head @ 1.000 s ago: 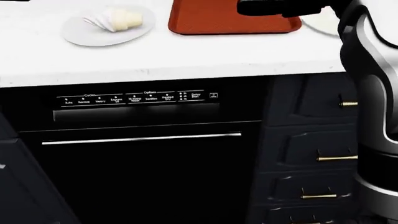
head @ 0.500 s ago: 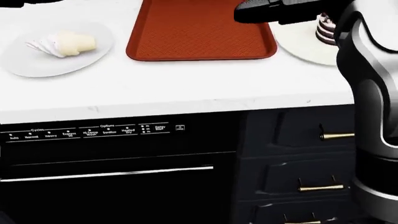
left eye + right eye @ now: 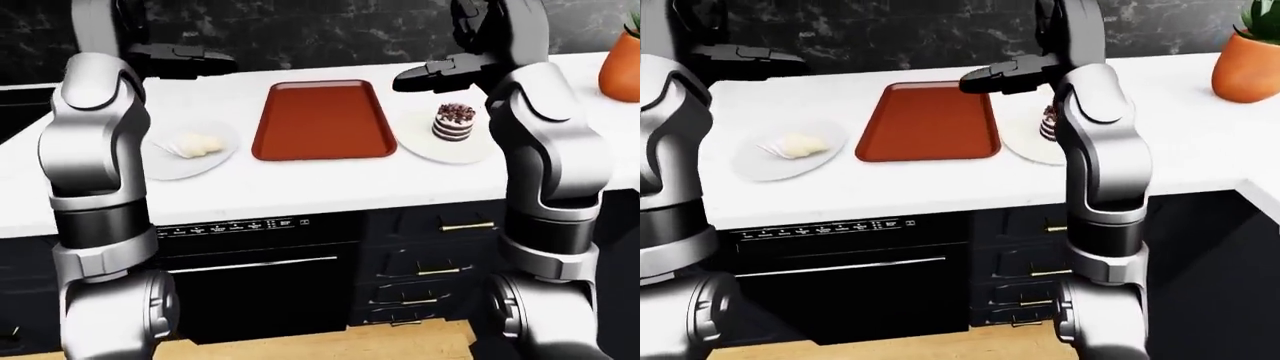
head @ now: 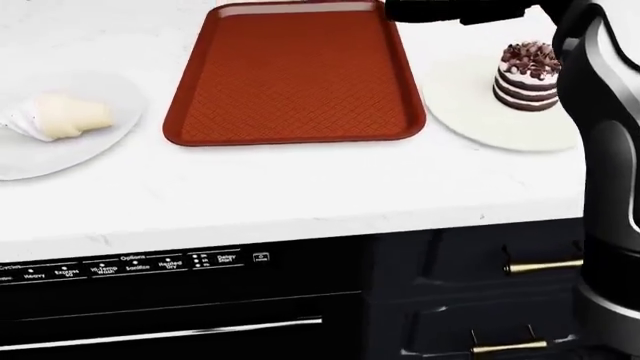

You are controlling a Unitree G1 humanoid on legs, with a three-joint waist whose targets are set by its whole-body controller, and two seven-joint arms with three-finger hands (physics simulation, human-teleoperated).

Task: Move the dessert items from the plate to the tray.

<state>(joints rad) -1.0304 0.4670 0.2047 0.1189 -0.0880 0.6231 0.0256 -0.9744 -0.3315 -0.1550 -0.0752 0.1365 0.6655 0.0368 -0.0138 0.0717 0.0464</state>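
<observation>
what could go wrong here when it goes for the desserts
1. The layered cake stands tall and narrow on its plate; a sideways nudge from the right hand hovering above could topple it.
2. The cream pastry looks soft and may squash or smear in a firm grip.
3. The tray lies loose between both plates, so a low carry could shove it.

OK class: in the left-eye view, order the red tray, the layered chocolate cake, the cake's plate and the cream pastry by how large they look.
1. Red tray
2. Cake's plate
3 and 4. Layered chocolate cake and cream pastry look about the same size, too close to rank.
</observation>
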